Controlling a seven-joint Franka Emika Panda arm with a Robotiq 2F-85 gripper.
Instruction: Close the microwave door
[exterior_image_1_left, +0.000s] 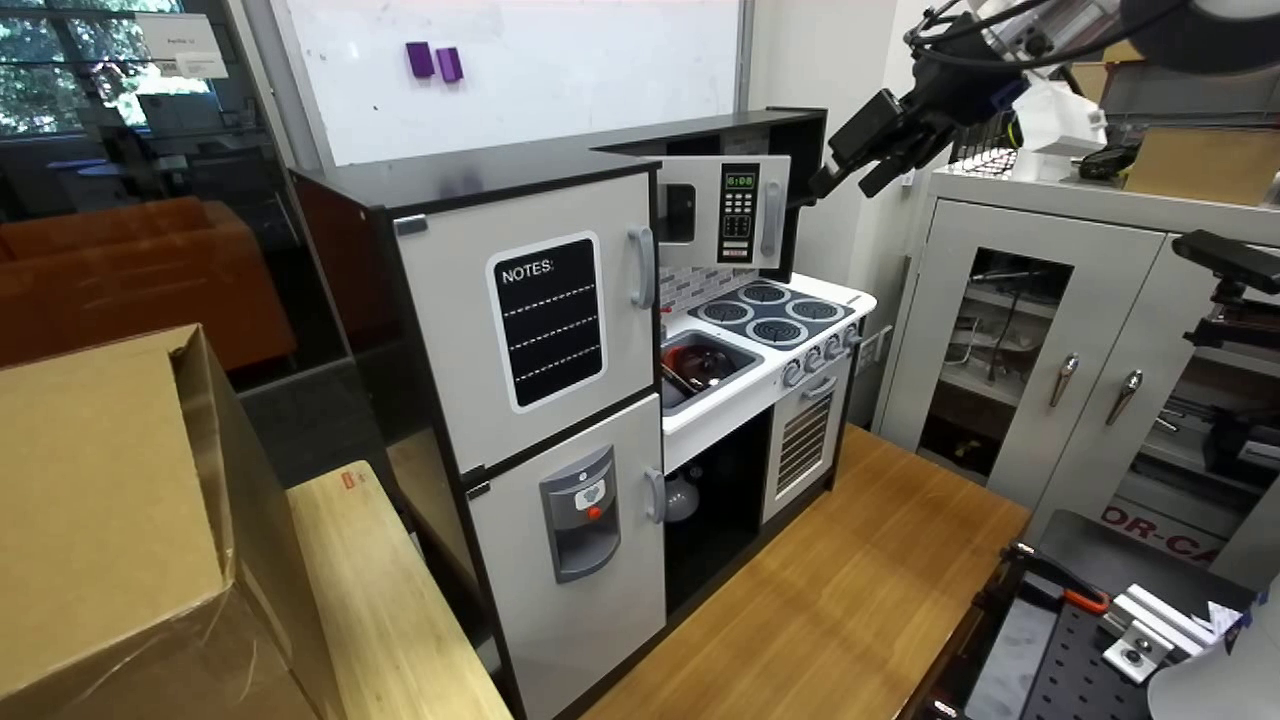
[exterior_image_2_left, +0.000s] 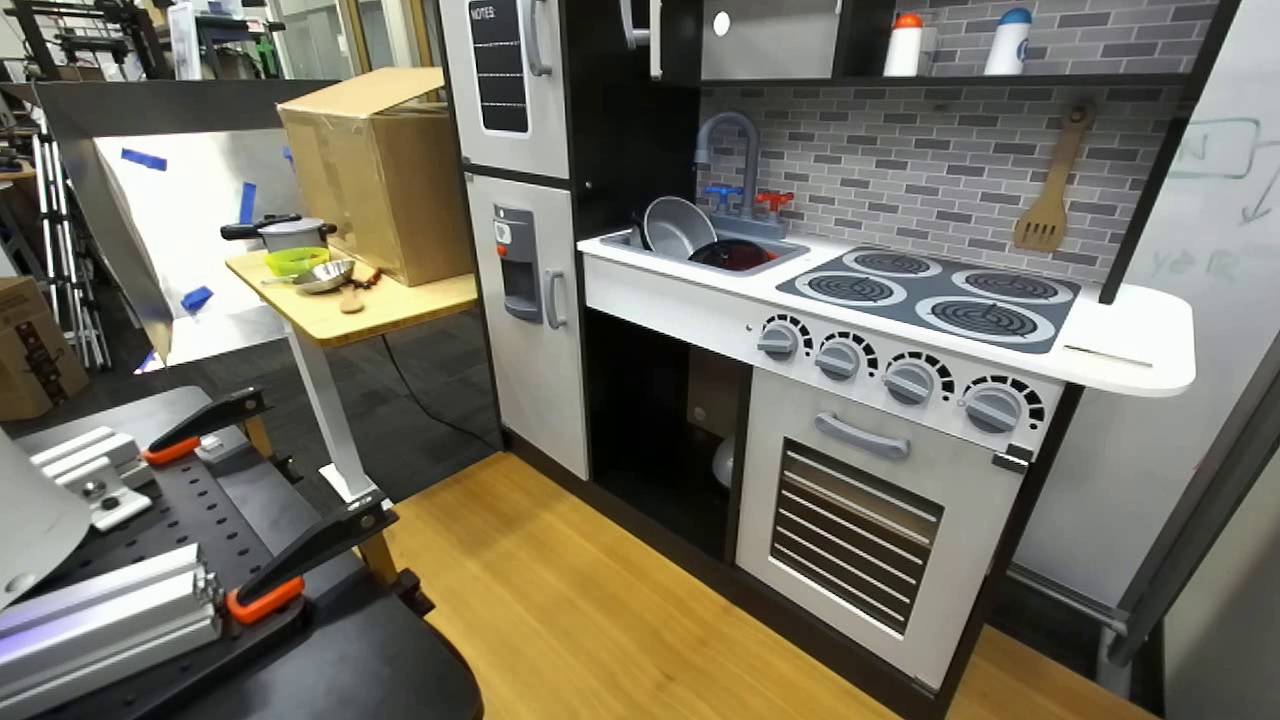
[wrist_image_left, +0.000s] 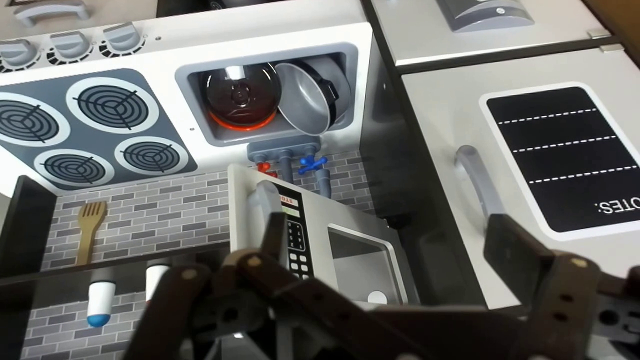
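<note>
In an exterior view, the door (exterior_image_1_left: 707, 212) I must close is at 1 o'clock from the middle. It sticks out from the toy kitchen (exterior_image_1_left: 720, 425), so the job is not done. My end effector (exterior_image_1_left: 843, 188) is at 3 o'clock from the door, near its handle (exterior_image_1_left: 772, 218). It is spread apart and I see nothing in its grip.

In an exterior view I see just a bit of the door, thin and side-on, up at 12 o'clock, where the top is cut off. The microwave (exterior_image_2_left: 775, 45) is at 3 o'clock from it, and I can see right inside. That tells me the door is open. My end effector does not show here.

In the wrist view, things look upside down. The two fingers (wrist_image_left: 515, 252) are far apart and pinch nothing. The door is seen between them, near 6 o'clock, with the handle on its 9 o'clock side. One finger hides part of the handle, and I can't tell if they touch.

I think the only part done is that I am near the door. Nearly all the closing looks left to do. I should push the side with the handle and swing the door in till it sits flat on the microwave.
</note>
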